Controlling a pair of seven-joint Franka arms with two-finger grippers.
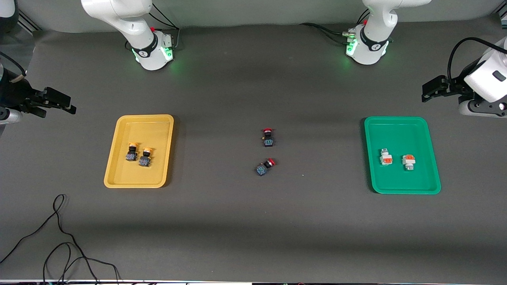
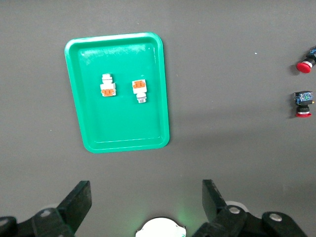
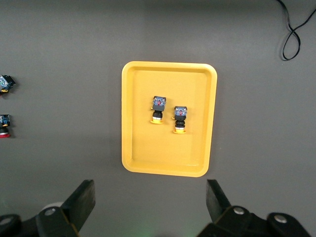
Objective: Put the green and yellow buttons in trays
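Two yellow-capped buttons (image 1: 132, 152) (image 1: 145, 156) lie side by side in the yellow tray (image 1: 158, 130) toward the right arm's end of the table. They also show in the right wrist view (image 3: 158, 109) (image 3: 179, 118) in that tray (image 3: 168, 153). Two white buttons with orange middles (image 1: 385, 157) (image 1: 408, 161) lie in the green tray (image 1: 396, 134) toward the left arm's end, and show in the left wrist view (image 2: 107, 86) (image 2: 139, 90) in that tray (image 2: 123, 128). My right gripper (image 1: 68, 103) (image 3: 150, 190) and left gripper (image 1: 425, 92) (image 2: 146, 190) are open, empty and raised, each over bare table beside its own tray.
Two red-capped black-blue switches (image 1: 268, 137) (image 1: 265, 166) lie on the grey table between the trays. A loose black cable (image 1: 59, 237) curls on the table nearer the front camera than the yellow tray. The two arm bases (image 1: 152, 51) (image 1: 366, 47) stand along the back edge.
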